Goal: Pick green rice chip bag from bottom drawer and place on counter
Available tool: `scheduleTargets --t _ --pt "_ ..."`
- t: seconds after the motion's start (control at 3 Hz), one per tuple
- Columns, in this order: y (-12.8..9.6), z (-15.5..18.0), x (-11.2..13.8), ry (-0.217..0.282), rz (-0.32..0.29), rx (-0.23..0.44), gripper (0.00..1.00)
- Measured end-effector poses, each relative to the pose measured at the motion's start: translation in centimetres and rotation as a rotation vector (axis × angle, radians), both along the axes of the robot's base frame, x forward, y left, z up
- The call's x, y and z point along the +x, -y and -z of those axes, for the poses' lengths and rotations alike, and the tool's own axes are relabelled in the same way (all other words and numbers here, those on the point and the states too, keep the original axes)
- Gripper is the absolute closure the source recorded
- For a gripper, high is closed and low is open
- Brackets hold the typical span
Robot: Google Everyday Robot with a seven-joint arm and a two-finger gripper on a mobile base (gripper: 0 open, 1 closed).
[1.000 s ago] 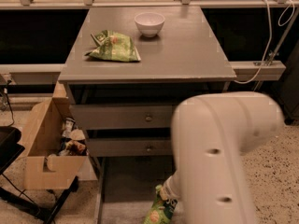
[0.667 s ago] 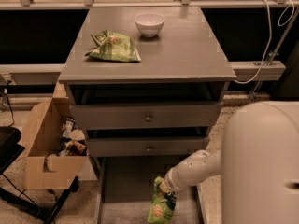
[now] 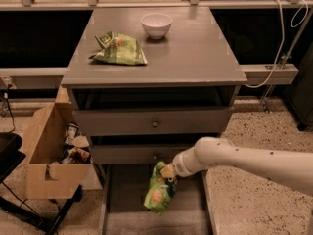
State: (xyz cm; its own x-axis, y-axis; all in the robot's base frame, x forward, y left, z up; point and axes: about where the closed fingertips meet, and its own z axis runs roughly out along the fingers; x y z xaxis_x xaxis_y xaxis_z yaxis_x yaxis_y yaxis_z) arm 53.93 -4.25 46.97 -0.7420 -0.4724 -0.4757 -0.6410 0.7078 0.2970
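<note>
The green rice chip bag point(image 3: 160, 190) hangs upright from my gripper point(image 3: 169, 171), which is shut on its top end. The bag is glossy bright green with round tan chip pictures. It hangs above the floor of the open bottom drawer point(image 3: 127, 214), just in front of the lower drawer front. My white arm reaches in from the right. The counter point(image 3: 195, 48) is the broad grey top of the cabinet, well above the gripper.
On the counter lie a paler flat green bag point(image 3: 119, 49) at the left and a white bowl point(image 3: 156, 24) at the back. Two closed drawer fronts with knobs point(image 3: 155, 124) sit above the gripper. A cardboard box point(image 3: 49, 155) of items stands left of the cabinet.
The arm has pulled back to the right and the gripper has lifted the bag off the drawer floor; the bag now hangs higher, near the lower drawer front.
</note>
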Motion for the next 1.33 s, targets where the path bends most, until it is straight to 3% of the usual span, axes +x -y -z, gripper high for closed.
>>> scheduleTargets --t 0.33,0.67,1.0,1.33 --pt "4.9 -6.0 1.6 -0.004 0.077 0.141 1.0" --pt "9.2 -8.2 0.5 -0.049 0.158 0.21 1.0" --pt "8.6 -9.0 1.1 -0.047 0.157 0.203 1.0" --pt "8.3 -16.8 3.1 -0.015 0.158 0.208 1.0"
